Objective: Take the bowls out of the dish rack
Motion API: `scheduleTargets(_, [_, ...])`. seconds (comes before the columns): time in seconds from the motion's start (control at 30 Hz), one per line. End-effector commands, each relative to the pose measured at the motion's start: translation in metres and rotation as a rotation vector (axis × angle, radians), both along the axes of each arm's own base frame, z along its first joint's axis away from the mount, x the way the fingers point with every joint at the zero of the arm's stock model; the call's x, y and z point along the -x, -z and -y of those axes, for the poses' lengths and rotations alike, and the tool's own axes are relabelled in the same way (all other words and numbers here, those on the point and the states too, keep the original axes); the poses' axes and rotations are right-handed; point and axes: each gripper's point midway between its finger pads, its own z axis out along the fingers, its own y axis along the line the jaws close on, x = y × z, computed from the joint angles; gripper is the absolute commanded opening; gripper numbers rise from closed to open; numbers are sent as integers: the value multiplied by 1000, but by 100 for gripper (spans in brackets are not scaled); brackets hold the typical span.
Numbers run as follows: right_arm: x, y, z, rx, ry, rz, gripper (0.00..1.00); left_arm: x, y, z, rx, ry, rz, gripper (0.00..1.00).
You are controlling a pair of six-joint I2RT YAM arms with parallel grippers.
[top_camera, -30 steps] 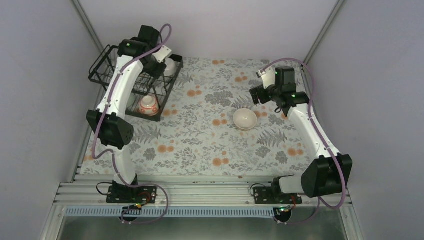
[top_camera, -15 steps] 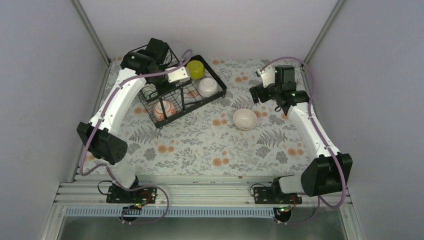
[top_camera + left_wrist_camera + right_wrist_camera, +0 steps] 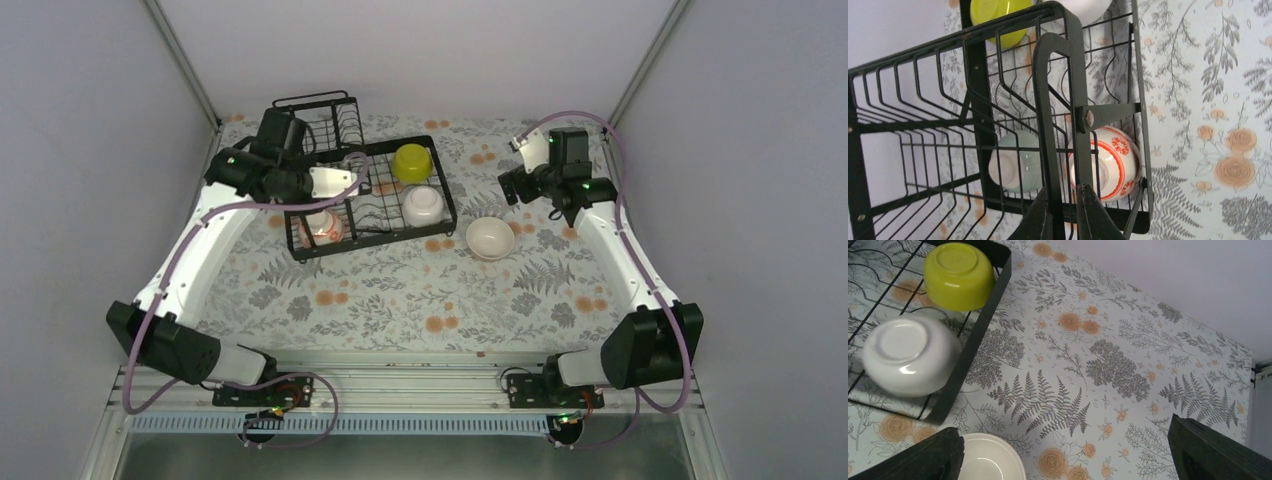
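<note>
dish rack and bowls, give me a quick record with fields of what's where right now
dish rack: on the floral tablecloth
in rack, right end: yellow-green bowl and white bowl, both upside down
in rack, left end: patterned bowl and pale green bowl, side by side
out of rack: cream bowl, upright
left claw: shut on a rack bar
right claw: open, holding nothing, near the cream bowl

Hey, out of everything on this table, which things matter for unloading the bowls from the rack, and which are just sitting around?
For the job: dish rack; yellow-green bowl, white bowl, red-patterned bowl and pale bowl, all in it; left gripper, closed on a rack wire.
Just lying about: cream bowl, upright on the cloth outside the rack; floral tablecloth.
</note>
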Motion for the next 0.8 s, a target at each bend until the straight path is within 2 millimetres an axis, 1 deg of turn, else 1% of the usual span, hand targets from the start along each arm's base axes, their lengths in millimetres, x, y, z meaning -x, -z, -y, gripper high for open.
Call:
scheduleTargets(0.0, [-5,-10,-6,2,-25,21,100,-18,-12,-39,-225,100,197,2])
scheduleTargets(0.1, [-7,-9,-9,-5,-33,17,100,-20,-17,-53,-244,93,202,2])
scheduleTargets(0.13, [-8,-9,-9,-7,-34,14,100,-21,-19,-55,-245,96,209,2])
scheduleTargets(0.3, [-8,-4,-13,-13,-45,4,100,-18,-36,-52,-215,132,269,3])
scheduleTargets(0.33, [-8,-3,-14,-12,-46,2,100,-18,-39,-52,-210,131,274,5])
scheduleTargets(0.37, [-7,-1,-14,-12,-48,-2,100,-19,-40,-52,-208,128,275,11])
scheduleTargets(0.43, [-7,3,-14,-9,-48,-9,100,-20,-38,-55,-228,121,255,20])
scheduleTargets(0.47, [-6,5,-14,-7,-50,-13,100,-22,-38,-57,-236,110,246,25])
scheduleTargets(0.5, [-6,7,-14,-2,-51,-17,100,-21,-36,-58,-241,102,224,35])
scheduleTargets(0.53, [-6,8,-14,1,-52,-18,100,-20,-39,-59,-242,100,216,39])
scheduleTargets(0.57, [-5,8,-14,3,-52,-17,100,-22,-47,-57,-225,97,227,42])
scheduleTargets(0.7, [-4,9,-14,1,-58,-21,100,-19,-70,-49,-185,133,254,53])
scheduleTargets(0.77, [-4,9,-15,-2,-60,-22,100,-20,-87,-45,-161,140,303,55])
